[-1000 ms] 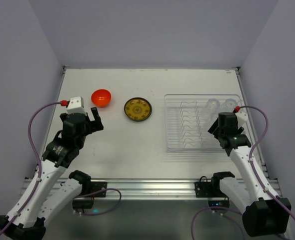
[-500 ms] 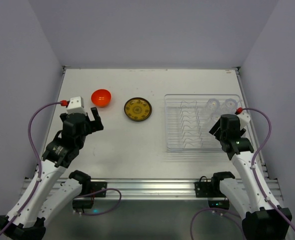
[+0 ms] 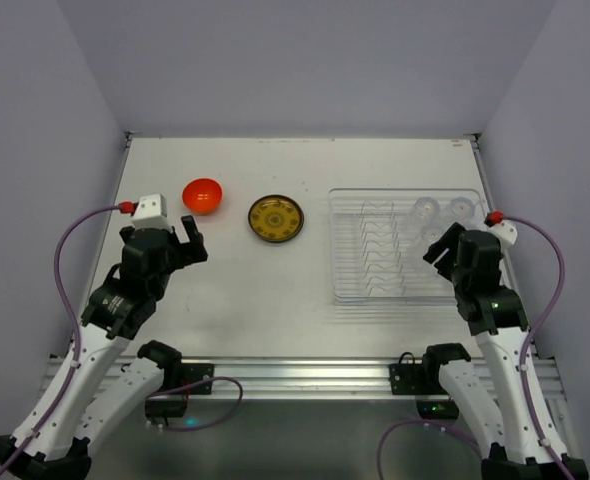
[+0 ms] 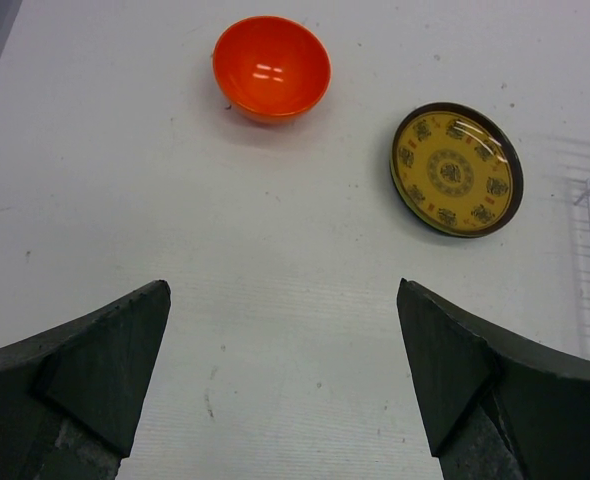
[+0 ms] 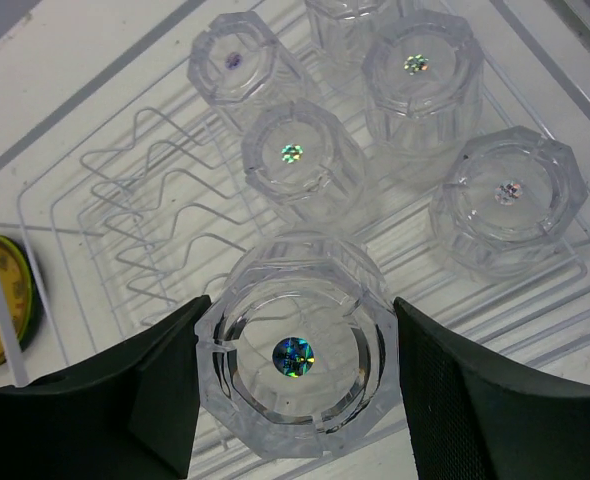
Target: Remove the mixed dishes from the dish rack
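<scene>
Right jaws with 1 clear cup (image 5: 297, 352), farther right.

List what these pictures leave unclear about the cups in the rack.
- Right wrist view: the rear cup is cut off by the top edge.
- Same view: whether the held cup in the right gripper is lifted off the dish rack; camera looks down at a slant.
- Top view: cup count; too clear and small.

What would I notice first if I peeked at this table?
Probably the bright orange-red bowl at the far left of the table, beside a yellow patterned plate. Then the clear cups in the dish rack on the right, the right gripper clamped on one clear cup.
</scene>
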`<state>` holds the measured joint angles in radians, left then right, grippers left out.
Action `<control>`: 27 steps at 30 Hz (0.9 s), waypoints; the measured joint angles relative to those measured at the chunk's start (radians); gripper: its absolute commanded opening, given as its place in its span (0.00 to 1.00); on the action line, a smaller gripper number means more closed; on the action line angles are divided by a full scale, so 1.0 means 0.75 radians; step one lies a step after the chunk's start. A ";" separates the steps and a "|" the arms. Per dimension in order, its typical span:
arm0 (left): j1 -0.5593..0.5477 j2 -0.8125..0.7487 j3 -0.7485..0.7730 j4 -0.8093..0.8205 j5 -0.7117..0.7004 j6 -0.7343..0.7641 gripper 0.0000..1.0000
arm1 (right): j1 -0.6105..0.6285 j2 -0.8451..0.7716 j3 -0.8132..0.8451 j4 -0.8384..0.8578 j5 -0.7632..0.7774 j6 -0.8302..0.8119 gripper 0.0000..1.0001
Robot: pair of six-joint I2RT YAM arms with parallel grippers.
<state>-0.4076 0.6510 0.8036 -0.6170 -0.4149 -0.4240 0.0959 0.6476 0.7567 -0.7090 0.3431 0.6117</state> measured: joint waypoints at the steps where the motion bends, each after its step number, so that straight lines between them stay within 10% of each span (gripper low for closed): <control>1: -0.001 -0.008 0.000 0.002 0.006 0.001 1.00 | 0.000 -0.013 0.014 -0.006 -0.011 -0.008 0.00; 13: -0.011 -0.031 -0.003 0.117 0.513 0.007 1.00 | 0.000 -0.118 0.095 0.053 -0.527 -0.058 0.00; 20: -0.102 -0.034 -0.344 0.955 1.144 -0.406 1.00 | 0.005 -0.115 -0.050 0.569 -1.127 0.187 0.00; 27: -0.407 0.181 -0.460 1.460 1.195 -0.666 1.00 | 0.117 -0.065 -0.287 1.122 -1.362 0.483 0.00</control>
<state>-0.7132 0.7864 0.4587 0.4778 0.4812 -0.9237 0.1841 0.5987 0.5411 0.1322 -0.6785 0.9741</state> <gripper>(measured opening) 0.997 0.695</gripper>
